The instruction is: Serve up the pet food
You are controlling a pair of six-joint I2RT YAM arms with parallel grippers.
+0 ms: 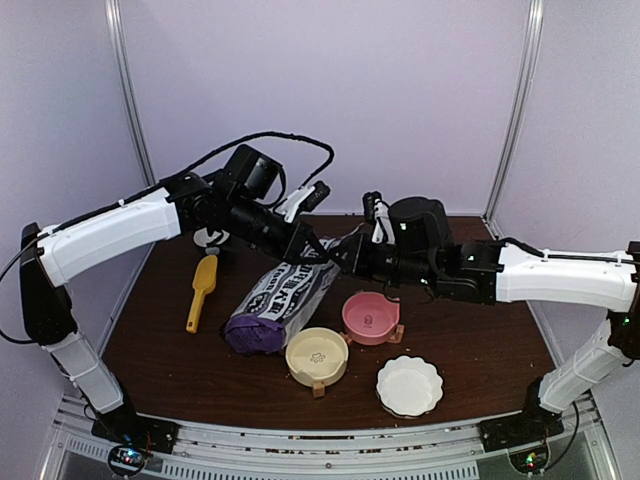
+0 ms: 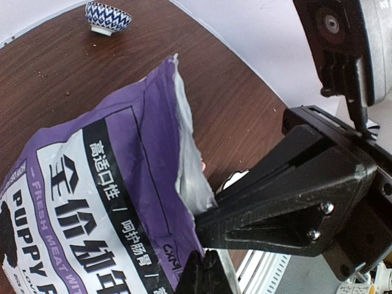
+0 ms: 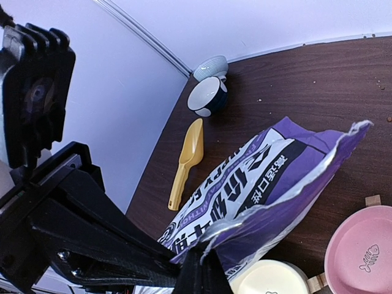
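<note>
The left jaws were clamped on the torn top edge of a purple plastic puppy-food bag with a white label (image 1: 280, 300), at the centre of the top view. The right jaws pinched the same edge just beside them. The bag slanted down to the dark brown wooden surface (image 1: 480, 340), its rolled bottom resting at lower left of centre. Of the pet food, small brown dry pellets (image 3: 380, 86), we saw only a few stray pieces on the surface at the upper right of the right wrist view; we could not tell what the bag held. A yellow plastic scoop (image 1: 202, 290) lay left of the bag. A round pink bowl (image 1: 370, 317), a cream bowl (image 1: 317, 353) and a white scalloped dish (image 1: 409, 385) sat to the right of it.
</note>
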